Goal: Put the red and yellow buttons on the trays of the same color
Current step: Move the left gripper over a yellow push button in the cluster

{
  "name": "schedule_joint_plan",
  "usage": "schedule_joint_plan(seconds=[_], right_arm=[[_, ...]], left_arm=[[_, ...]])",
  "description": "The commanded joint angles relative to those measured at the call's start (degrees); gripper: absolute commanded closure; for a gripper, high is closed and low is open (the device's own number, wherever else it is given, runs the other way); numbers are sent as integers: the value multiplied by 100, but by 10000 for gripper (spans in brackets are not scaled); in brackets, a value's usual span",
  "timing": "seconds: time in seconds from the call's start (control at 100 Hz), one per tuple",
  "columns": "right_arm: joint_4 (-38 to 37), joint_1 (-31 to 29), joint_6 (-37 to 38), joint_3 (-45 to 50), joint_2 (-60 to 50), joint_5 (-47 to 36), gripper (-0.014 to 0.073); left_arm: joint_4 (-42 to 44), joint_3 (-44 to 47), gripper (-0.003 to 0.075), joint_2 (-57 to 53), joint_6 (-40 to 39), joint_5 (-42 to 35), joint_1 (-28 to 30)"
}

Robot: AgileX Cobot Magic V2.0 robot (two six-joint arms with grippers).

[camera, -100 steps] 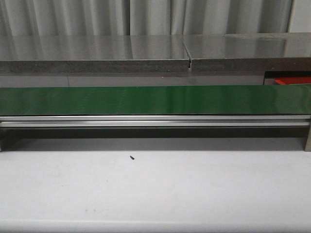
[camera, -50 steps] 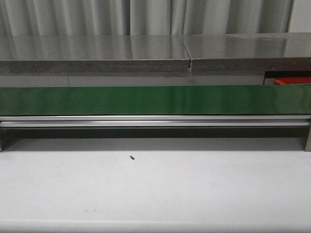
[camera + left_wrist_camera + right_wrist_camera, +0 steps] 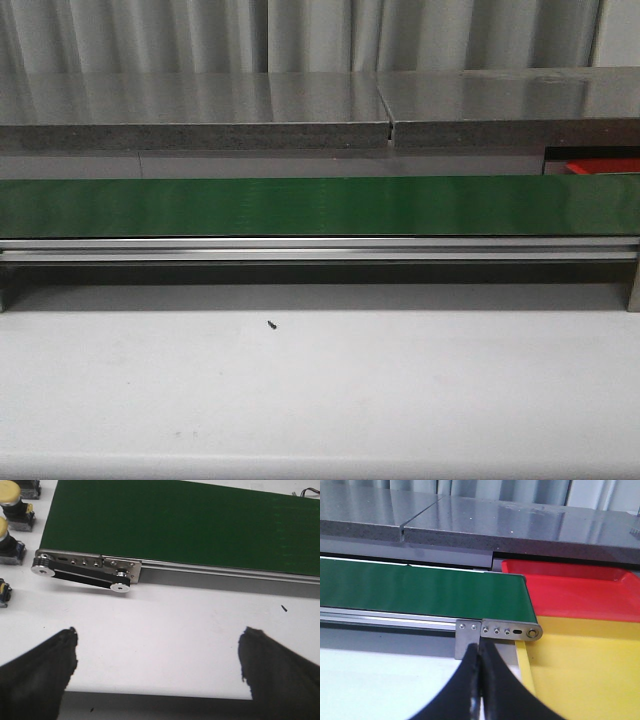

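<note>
left gripper (image 3: 157,667) fingers wide apart over table (image 3: 175,630) | right gripper (image 3: 480,690) fingers pressed together, holding nothing | yellow buttons (image 3: 11,507) upper left beside belt (image 3: 175,527) | red tray (image 3: 575,592), yellow tray (image 3: 585,665) right of belt end

The belt (image 3: 320,206) is a smooth green rubbery sheet with a soft sheen, running in a brushed silvery metal rail (image 3: 320,250). The table (image 3: 320,390) looks like matt white laminate. The grey slabs (image 3: 190,110) across the top of the front view are speckled and polished. The red tray (image 3: 570,592) and yellow tray (image 3: 585,670) look like glossy plastic.
</note>
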Motion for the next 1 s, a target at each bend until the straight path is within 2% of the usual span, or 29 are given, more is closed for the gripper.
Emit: schedule_joint_plan(seconds=[0.0, 0.05, 0.15, 0.39, 0.6, 0.74, 0.88, 0.99], right_arm=[[-35, -11, 6, -4, -96, -488, 692], [-35, -11, 6, -4, -96, -488, 692], [-35, -11, 6, -4, -96, -488, 692], [-35, -11, 6, -4, -96, -488, 692], [-35, -11, 6, -4, -96, -488, 692], [-35, -11, 6, -4, -96, -488, 692], [-35, -11, 6, -4, -96, -488, 692], [-35, -11, 6, -4, -96, -488, 692]], left_arm=[[-112, -140, 50, 92, -167, -252, 12], [-36, -140, 83, 164, -326, -230, 42], [58, -161, 89, 355, -596, -230, 312], [21, -458, 89, 1042, -594, -277, 1623], [8, -559, 89, 1823, -594, -569, 2458], [8, -828, 89, 2524, -594, -595, 2748], [-4, -1140, 89, 3149, -594, -813, 2883], [-31, -1402, 89, 3632, -594, -703, 2926]])
